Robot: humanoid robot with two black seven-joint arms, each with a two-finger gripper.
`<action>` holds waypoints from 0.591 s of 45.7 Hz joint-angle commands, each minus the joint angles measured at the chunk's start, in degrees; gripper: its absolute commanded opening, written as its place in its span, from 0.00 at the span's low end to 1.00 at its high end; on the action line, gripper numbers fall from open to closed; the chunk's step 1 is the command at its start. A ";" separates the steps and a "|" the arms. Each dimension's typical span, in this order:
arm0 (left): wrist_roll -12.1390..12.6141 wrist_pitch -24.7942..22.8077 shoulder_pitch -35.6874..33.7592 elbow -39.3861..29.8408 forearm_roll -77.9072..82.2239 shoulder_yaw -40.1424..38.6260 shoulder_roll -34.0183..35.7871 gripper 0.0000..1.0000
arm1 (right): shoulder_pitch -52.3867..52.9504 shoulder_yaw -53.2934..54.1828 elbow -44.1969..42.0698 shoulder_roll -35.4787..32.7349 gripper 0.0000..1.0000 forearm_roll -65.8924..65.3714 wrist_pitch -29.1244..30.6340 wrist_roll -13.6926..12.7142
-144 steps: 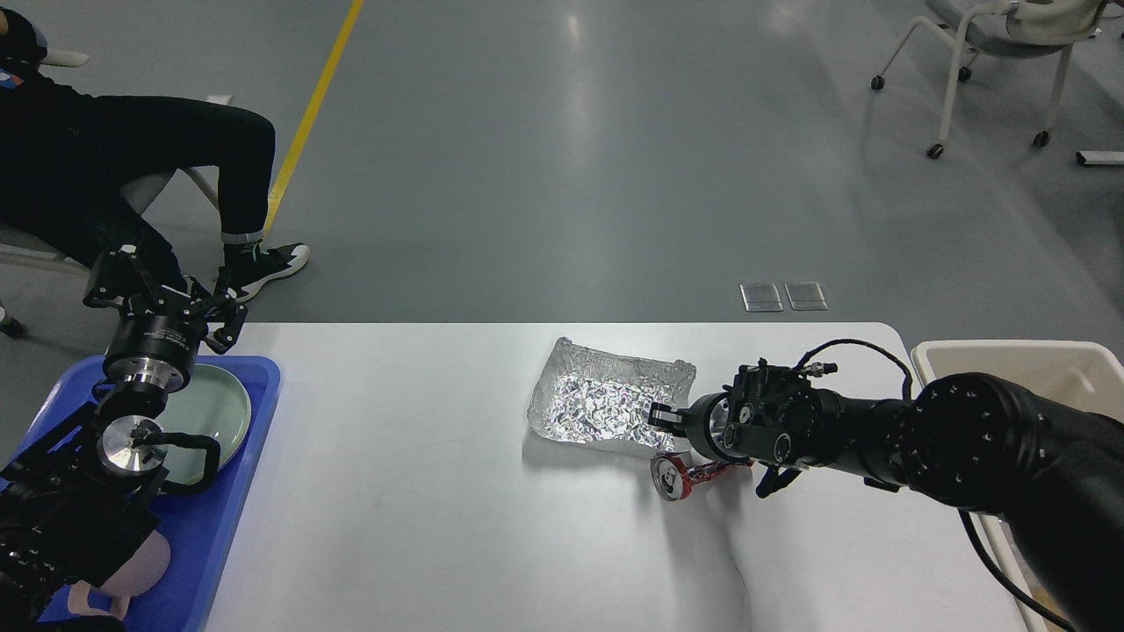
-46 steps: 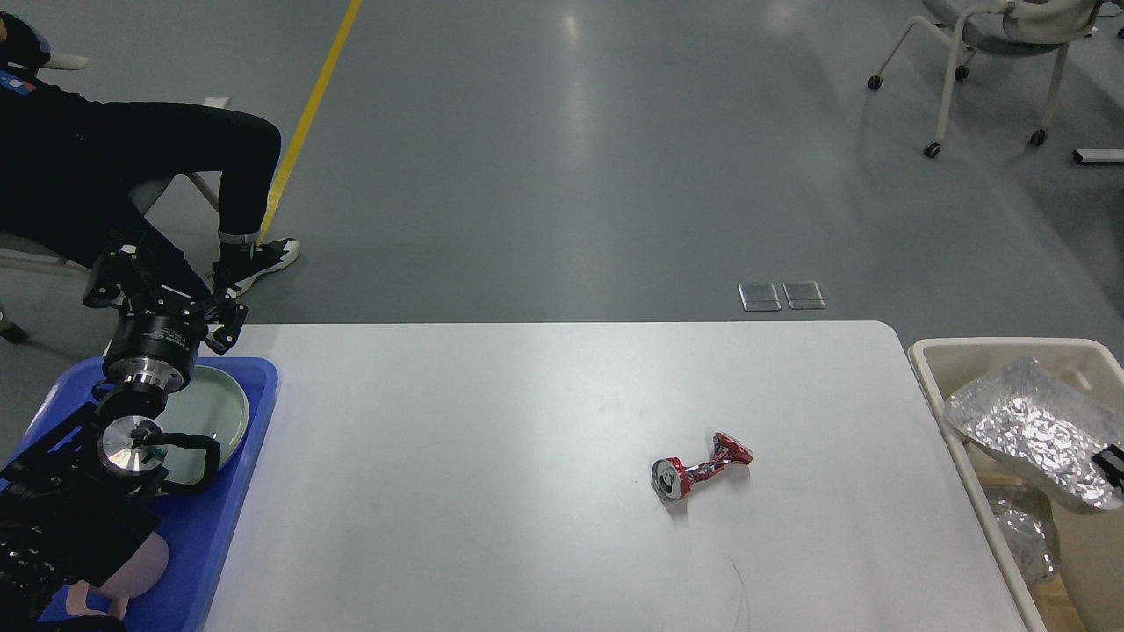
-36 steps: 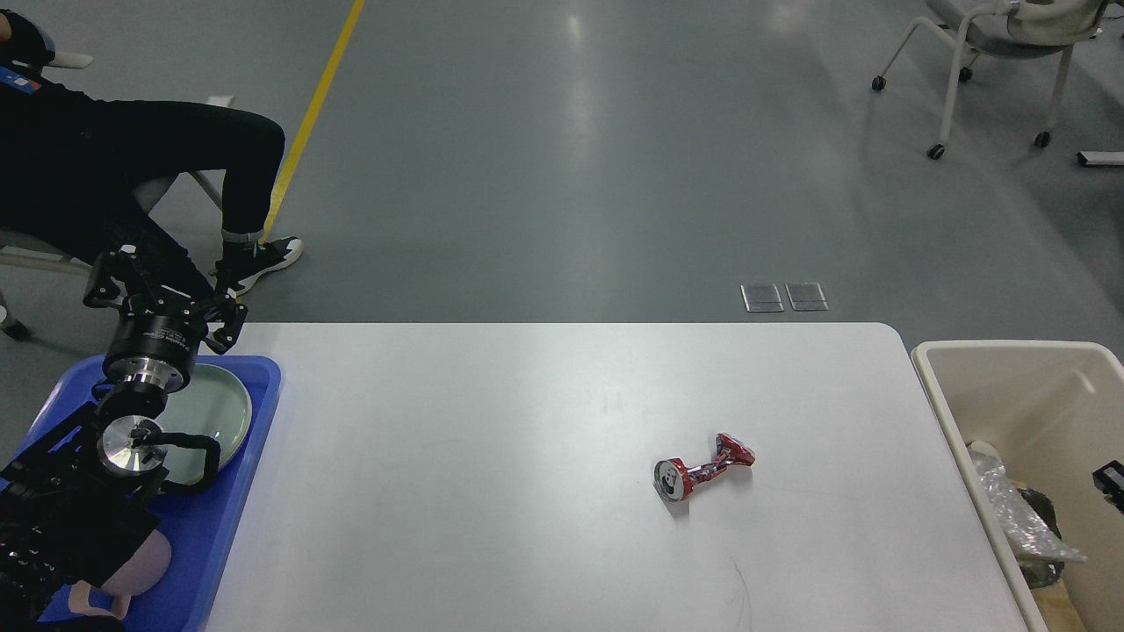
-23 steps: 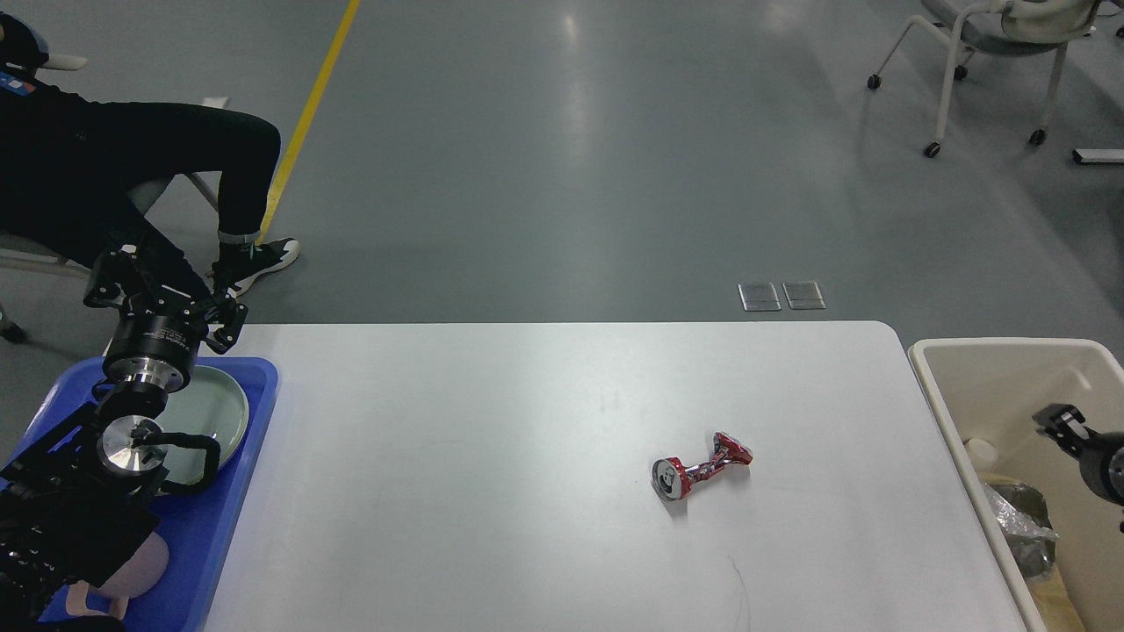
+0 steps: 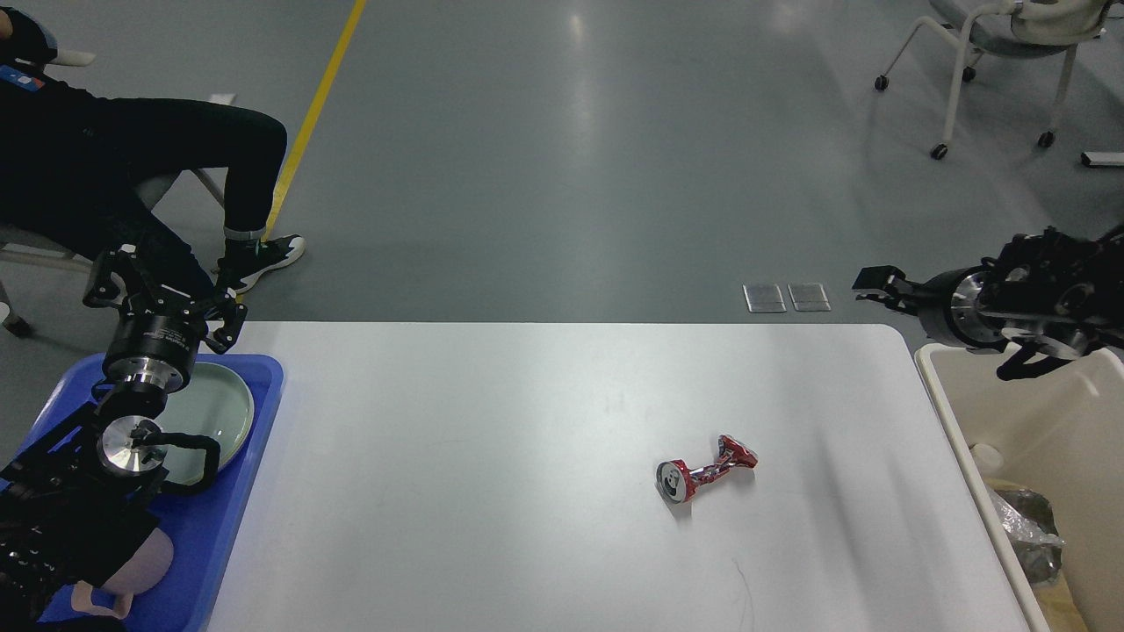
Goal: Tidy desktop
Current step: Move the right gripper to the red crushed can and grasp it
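Note:
The desktop [image 5: 492, 491] is a white tabletop with rounded corners. One crushed red can [image 5: 705, 470] lies on it, right of the middle. My right gripper [image 5: 871, 287] hovers above the table's far right corner, well behind the can; its fingers stand apart, open, with nothing between them. At the table's far left corner my left gripper [image 5: 164, 290] is raised over the back edge of a blue tray [image 5: 237, 491], fingers spread open and empty.
A beige bin [image 5: 947, 399] stands off the table's right edge with crumpled foil and plastic [image 5: 1023, 540] inside. The blue tray holds a pale green plate [image 5: 215, 412]. A seated person [image 5: 105, 167] is at the far left; a wheeled chair [image 5: 992, 53] at the far right.
The foil tray left the table and went into the bin, where my right gripper let it go. That gripper then rose and swung back toward the table's far right corner. The left arm stayed put.

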 commanded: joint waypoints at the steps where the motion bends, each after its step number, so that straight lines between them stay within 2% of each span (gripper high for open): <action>1: -0.01 0.00 0.00 0.01 0.00 0.00 0.00 0.97 | 6.93 -0.95 6.05 2.76 1.00 0.05 5.69 0.00; 4: -0.01 0.00 0.00 0.01 0.00 0.00 0.00 0.96 | 11.58 -0.86 9.48 3.20 1.00 0.05 12.36 0.00; 12: -0.01 0.00 0.00 0.01 0.00 0.00 0.00 0.96 | 22.75 -0.16 12.83 3.55 1.00 0.57 39.95 0.18; 14: -0.01 0.00 0.00 0.01 0.00 0.00 0.00 0.97 | 22.94 0.20 12.83 3.73 1.00 2.15 43.31 0.18; 20: 0.07 0.00 0.00 -0.08 0.00 0.00 0.00 0.97 | 17.42 0.72 11.51 3.73 1.00 6.99 41.57 0.18; 27: -0.01 0.00 0.00 0.00 0.00 0.00 0.00 0.97 | 2.66 6.52 5.10 3.73 1.00 13.49 32.35 0.18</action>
